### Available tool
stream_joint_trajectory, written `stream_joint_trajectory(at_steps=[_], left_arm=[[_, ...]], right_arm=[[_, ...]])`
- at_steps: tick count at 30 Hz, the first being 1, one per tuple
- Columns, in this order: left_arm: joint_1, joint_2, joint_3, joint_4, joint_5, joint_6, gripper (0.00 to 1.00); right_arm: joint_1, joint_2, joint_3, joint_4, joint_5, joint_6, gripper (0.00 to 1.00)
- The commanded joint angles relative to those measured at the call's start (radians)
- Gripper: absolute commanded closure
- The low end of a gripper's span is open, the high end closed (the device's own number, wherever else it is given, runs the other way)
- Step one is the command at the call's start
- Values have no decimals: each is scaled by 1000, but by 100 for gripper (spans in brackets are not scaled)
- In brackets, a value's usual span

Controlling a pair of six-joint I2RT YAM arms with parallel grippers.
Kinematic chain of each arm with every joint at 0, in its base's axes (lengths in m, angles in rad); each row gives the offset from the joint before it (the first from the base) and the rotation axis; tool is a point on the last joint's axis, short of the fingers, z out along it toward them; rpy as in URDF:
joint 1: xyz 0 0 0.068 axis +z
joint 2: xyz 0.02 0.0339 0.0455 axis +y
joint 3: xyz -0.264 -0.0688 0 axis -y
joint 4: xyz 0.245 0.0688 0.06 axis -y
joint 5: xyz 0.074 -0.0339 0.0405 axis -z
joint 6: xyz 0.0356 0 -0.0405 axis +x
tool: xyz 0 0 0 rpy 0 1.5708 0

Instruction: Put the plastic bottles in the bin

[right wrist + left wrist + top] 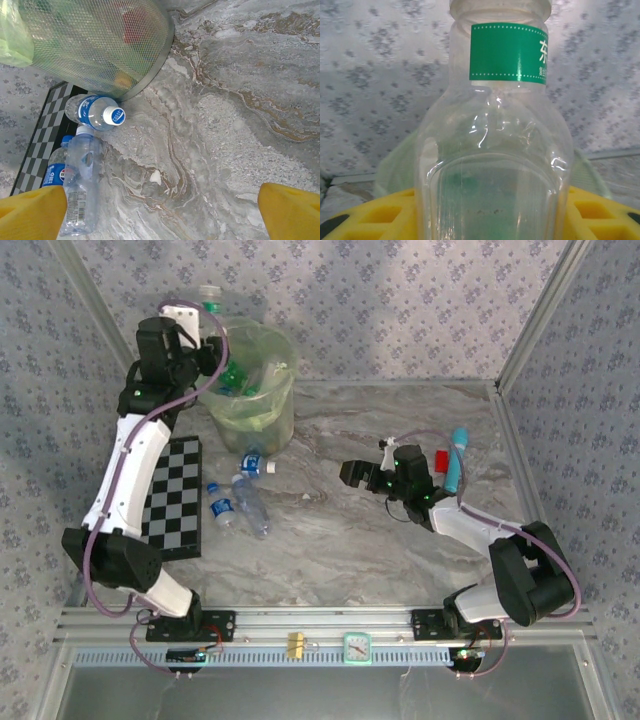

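Right hand [161, 210]: spread wide, empty, over the counter [380, 550].
Loose bottles [240, 498]: three clear ones lying beside the checkerboard mat [175, 500], just in front of the bin [272, 412].
Bin: several bottles inside.
Left hand [198, 332]: clamped on a clear green-labelled bottle [495, 150], at the bin's far-left rim.

A grey marble-patterned table [400, 540] sits inside a cloth-walled enclosure, its back and side walls [400, 300] hung with pale grey-blue fabric printed with small floral motifs. Slanting aluminium frame posts [545, 315] mark the far corners. A black-and-white checkerboard mat [175, 500] lies along the table's left edge. An aluminium rail [330, 620] runs across the near edge, carrying a small green-rimmed clock [357, 646]. The light is soft and even, casting faint shadows on the marble.
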Motion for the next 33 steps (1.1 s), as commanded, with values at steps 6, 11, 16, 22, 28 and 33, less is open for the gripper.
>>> stream_joint_trajectory(at_steps=[6, 11, 16, 22, 28, 33], left_arm=[[43, 169, 170, -97, -17, -9, 48], [43, 266, 279, -218, -23, -3, 48], [37, 330, 324, -318, -10, -9, 48], [-25, 414, 390, -436, -83, 69, 46], [-60, 429, 421, -456, -157, 82, 22], [-60, 362, 416, -418, -154, 53, 7]], right_arm=[[11, -3, 34, -37, 13, -39, 0], [11, -16, 33, -63, 31, -48, 0], [11, -19, 30, -73, 49, -48, 0], [13, -20, 31, -74, 54, -46, 0], [13, -19, 30, -81, 55, -46, 0], [13, -21, 29, -83, 60, -48, 0]])
